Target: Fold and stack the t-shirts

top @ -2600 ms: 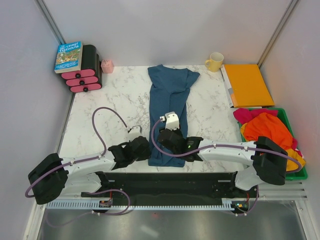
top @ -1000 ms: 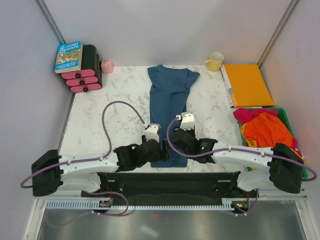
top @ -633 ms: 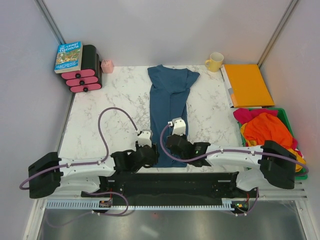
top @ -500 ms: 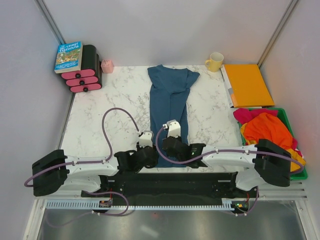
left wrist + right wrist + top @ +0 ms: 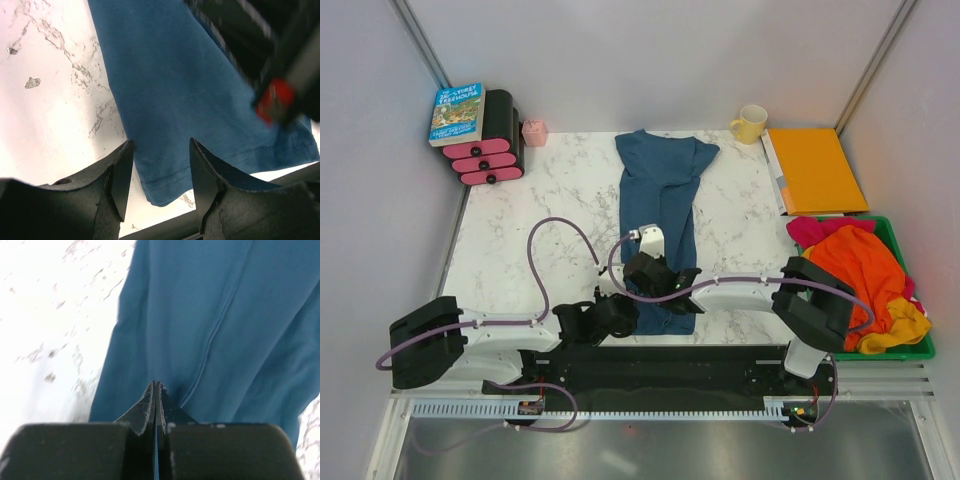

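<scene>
Two right jaws pressed together, just over t-shirt (image 5: pixel 215 325)

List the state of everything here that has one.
teal-blue t-shirt: folded into a long strip, lying flat.
left gripper: open, fingers astride the shirt's near hem.
right gripper: shut, fingers over the shirt.
green bin: heaped with crumpled t-shirts.
yellow mug: upright.
orange folder: closed, flat.

Left pincer (image 5: pixel 159 150) stands parted, right pincer (image 5: pixel 155 389) pressed fully together.
</scene>
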`<state>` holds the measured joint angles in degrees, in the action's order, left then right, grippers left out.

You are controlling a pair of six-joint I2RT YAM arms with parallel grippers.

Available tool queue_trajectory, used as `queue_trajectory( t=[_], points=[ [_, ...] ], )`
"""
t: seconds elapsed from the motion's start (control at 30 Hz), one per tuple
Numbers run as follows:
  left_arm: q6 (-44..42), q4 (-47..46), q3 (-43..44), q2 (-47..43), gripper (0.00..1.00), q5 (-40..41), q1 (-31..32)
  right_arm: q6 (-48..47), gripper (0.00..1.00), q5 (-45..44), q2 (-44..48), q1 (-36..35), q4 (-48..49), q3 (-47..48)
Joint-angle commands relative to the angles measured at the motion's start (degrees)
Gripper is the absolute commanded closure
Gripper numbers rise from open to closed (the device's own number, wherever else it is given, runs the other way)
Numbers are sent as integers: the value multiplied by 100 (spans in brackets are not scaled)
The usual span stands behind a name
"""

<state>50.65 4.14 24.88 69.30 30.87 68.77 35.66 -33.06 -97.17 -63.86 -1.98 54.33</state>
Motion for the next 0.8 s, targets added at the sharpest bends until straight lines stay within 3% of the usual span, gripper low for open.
queue_trajectory(
  t=[0.0, 0.37, 0.57, 0.77],
  points=[
    [164, -291, -89, 14, 44, 112, 22, -129, 100, -16, -241, 303, 382, 280],
    [-38, -502, 113, 636, 44, -151, 22, -33, 100, 432, -1058, 857, 339, 395],
    [401, 244, 157, 805, 45, -362, 31, 187, 100, 563, -1217, 1120, 216, 316],
    [911, 772, -246, 340, 46, -512, 31, 187, 100, 616, -1200, 1322, 215, 359]
  ],
)
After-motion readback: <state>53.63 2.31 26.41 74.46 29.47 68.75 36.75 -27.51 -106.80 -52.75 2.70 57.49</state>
